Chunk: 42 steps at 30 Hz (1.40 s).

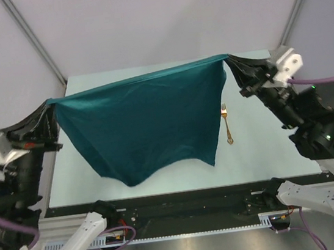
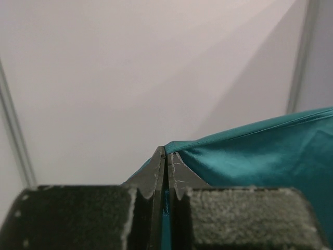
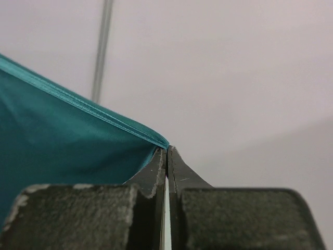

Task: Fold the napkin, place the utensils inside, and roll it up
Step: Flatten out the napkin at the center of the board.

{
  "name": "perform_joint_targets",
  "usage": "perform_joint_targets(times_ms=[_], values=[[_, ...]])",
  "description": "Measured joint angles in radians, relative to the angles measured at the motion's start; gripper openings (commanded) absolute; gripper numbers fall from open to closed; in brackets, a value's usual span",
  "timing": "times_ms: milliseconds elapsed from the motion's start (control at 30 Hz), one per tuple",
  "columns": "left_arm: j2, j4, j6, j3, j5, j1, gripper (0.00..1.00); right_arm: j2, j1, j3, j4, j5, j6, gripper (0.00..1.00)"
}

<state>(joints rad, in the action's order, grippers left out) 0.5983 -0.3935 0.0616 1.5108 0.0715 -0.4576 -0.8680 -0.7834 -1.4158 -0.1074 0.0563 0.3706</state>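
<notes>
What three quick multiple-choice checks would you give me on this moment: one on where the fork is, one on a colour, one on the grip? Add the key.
1. Where is the fork?
A. On the table, uncovered, beside the right edge of the napkin
B. Rolled inside the napkin
C. Hidden from every view

2. What colour is the napkin?
A. White
B. Red
C. Dark teal

3. How is the napkin held?
A. Lying flat, let go
B. Stretched in the air, one corner pinched in the left gripper, another in the right gripper
C. Bunched up on the fork

Key: 1 A, the top view shows it bare on the table; 2 C, all views show teal cloth; 3 B, both wrist views show shut jaws on cloth.
</notes>
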Motion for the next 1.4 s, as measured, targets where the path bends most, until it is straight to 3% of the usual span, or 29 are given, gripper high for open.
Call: perform_joint_targets(times_ms=[167,367,433,467,500,533,567,633,733,767,833,967,1200,1400], values=[[0.108,0.122,0.052,-0.154,0.188,0.010,0.00,-0.179,0.143,0.012,0.090,0.034,0.013,0.00],[0.537,0.245,0.068,-0.246,0.200,0.167,0.00,-0.547,0.394,0.043,0.233,-0.060,-0.056,0.00],[0.691,0.264,0.069,-0.246,0.171,0.216,0.06,-0.694,0.428,0.024,0.257,-0.087,-0.070,0.00],[0.769,0.264,0.071,-0.237,0.153,0.232,0.25,-0.796,0.441,-0.020,0.265,-0.101,-0.082,0.24],[0.858,0.255,0.072,-0.210,0.140,0.245,0.42,-0.898,0.450,-0.068,0.274,-0.112,-0.090,0.40],[0.948,0.248,0.077,-0.161,0.130,0.253,0.62,-0.996,0.459,-0.132,0.271,-0.117,-0.103,0.69],[1.056,0.217,0.072,-0.074,0.123,0.259,0.73,-1.079,0.465,-0.203,0.254,-0.116,-0.113,0.80],[1.231,0.178,0.076,0.093,0.118,0.266,0.82,-1.283,0.477,-0.406,0.203,-0.125,-0.132,0.97],[1.447,0.065,0.066,0.370,0.130,0.268,0.92,-1.466,0.494,-0.627,0.079,-0.137,-0.156,1.00],[1.481,0.031,0.061,0.426,0.139,0.268,0.98,-1.477,0.499,-0.640,0.046,-0.138,-0.161,1.00],[1.495,-0.023,0.046,0.476,0.155,0.268,1.00,-1.466,0.506,-0.634,-0.001,-0.135,-0.174,1.00],[1.419,-0.047,0.002,0.464,0.153,0.265,1.00,-1.294,0.523,-0.436,0.002,-0.127,-0.214,1.00],[1.142,-0.027,-0.085,0.201,0.066,0.251,1.00,-0.912,0.538,-0.085,-0.021,-0.108,-0.353,0.99],[1.033,-0.052,-0.169,0.020,-0.053,0.241,1.00,-0.783,0.538,0.134,-0.095,-0.051,-0.454,0.97]])
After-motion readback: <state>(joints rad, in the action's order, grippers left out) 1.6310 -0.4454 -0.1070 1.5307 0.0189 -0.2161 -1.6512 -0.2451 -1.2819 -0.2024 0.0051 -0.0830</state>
